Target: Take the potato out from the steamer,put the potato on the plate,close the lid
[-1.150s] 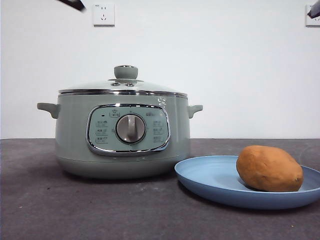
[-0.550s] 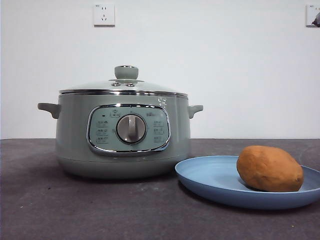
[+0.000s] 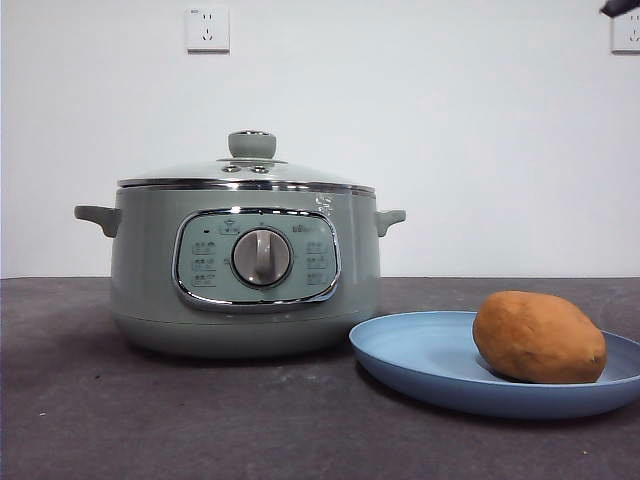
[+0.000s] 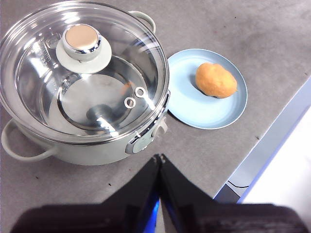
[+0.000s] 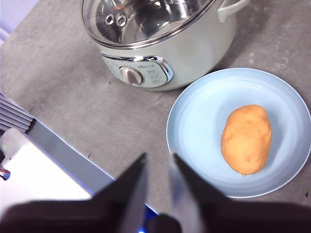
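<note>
The steamer (image 3: 245, 265) stands with the lid (image 4: 83, 73) seated on its rim; just beside the steamer, the potato (image 3: 539, 337) lies on the plate (image 3: 420, 355); the left gripper (image 4: 160, 160) is pressed closed and empty, the right gripper (image 5: 159, 162) slightly parted and empty, both raised above; all 3 steps look finished, leaving only retreat.

The steamer (image 3: 245, 268) stands on the dark grey table (image 3: 150, 420), its control panel and silver dial (image 3: 262, 257) facing the camera. The lid (image 3: 246, 172) sits closed on its rim, knob upright. At about 4 o'clock from the steamer lies the plate (image 3: 420, 355) — near its base, though contact cannot be told. The potato (image 3: 539, 337) rests on the plate. Two wall sockets (image 3: 207, 28) show above — a black tip (image 3: 620, 7) pokes in at 1 o'clock.
</note>
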You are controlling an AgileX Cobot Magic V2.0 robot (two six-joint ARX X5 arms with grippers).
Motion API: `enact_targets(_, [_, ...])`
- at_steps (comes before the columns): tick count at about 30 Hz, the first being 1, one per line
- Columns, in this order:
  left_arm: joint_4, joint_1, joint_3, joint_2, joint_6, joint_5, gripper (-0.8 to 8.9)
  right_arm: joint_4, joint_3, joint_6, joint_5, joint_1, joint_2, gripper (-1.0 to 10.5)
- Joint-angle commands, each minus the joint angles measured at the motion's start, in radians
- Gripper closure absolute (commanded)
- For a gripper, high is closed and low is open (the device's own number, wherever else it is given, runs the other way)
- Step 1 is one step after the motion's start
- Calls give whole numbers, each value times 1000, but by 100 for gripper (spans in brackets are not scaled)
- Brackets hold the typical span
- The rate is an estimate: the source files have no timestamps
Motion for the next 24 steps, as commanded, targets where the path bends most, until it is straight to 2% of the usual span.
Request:
enact_targets(1, [5,-1,3,0,-3,1,817,1,3,5,2,2,-1,946])
enact_targets(15, [8,-10,3,0,-3,4,817,1,3,5,2,2,-1,946])
enact_targets(18, [51,-5,3,-13,-2,-12,817,0,3,5,2,2,-1,946])
enact_targets(20, [103,9,2,-27,34,-30,817,0,3,5,2,2,-1,946])
enact_targets(22, [199,44,-3,-55,90,-29,817,0,3,5,2,2,-1,946])
enact_targets(24, [298,85,-14,-89,107,-28,817,0,3,5,2,2,-1,946])
